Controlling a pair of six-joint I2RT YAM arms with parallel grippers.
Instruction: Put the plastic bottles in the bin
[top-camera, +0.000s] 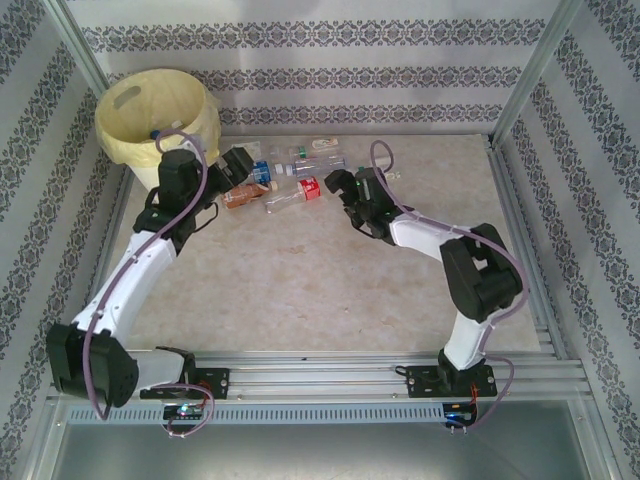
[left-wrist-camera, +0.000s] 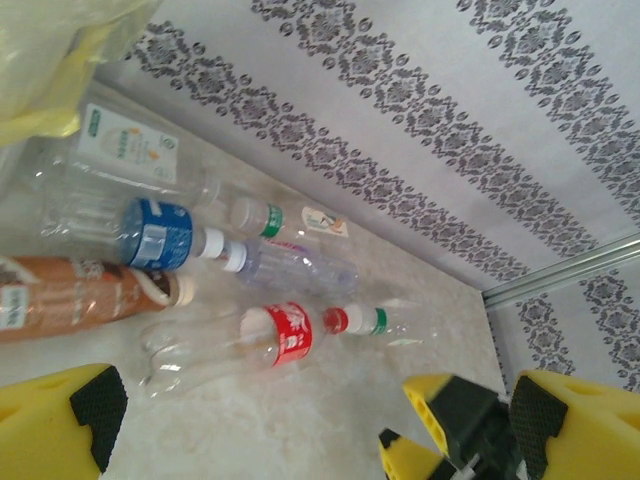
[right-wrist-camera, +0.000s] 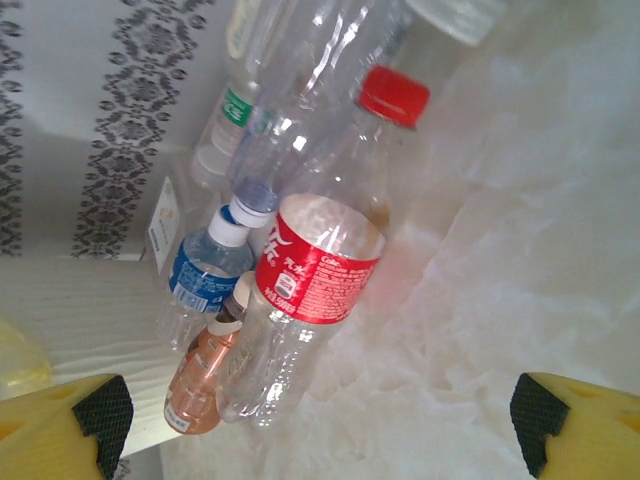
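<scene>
Lying clustered, plastic bottles (top-camera: 290, 180) beside bin (top-camera: 135, 125) overhead; both pincers spread, empty

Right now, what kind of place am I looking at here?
Probably a lab test cell dressed as a home: two arms bolted to a metal rail, patterned wallpaper panels in an aluminium frame, bottles beside a lined bin.

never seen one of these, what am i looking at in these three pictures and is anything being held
Two robot arms are bolted to a table's near edge. The overhead picture shows both: the left gripper and the right gripper, each reaching toward a cluster of plastic bottles lying on the table. A cream bin with a yellow liner stands at the far left corner. The other two pictures come from cameras on each wrist; the yellow-and-black fingers frame the bottles. Both sets of fingers are open, holding nothing.
</scene>
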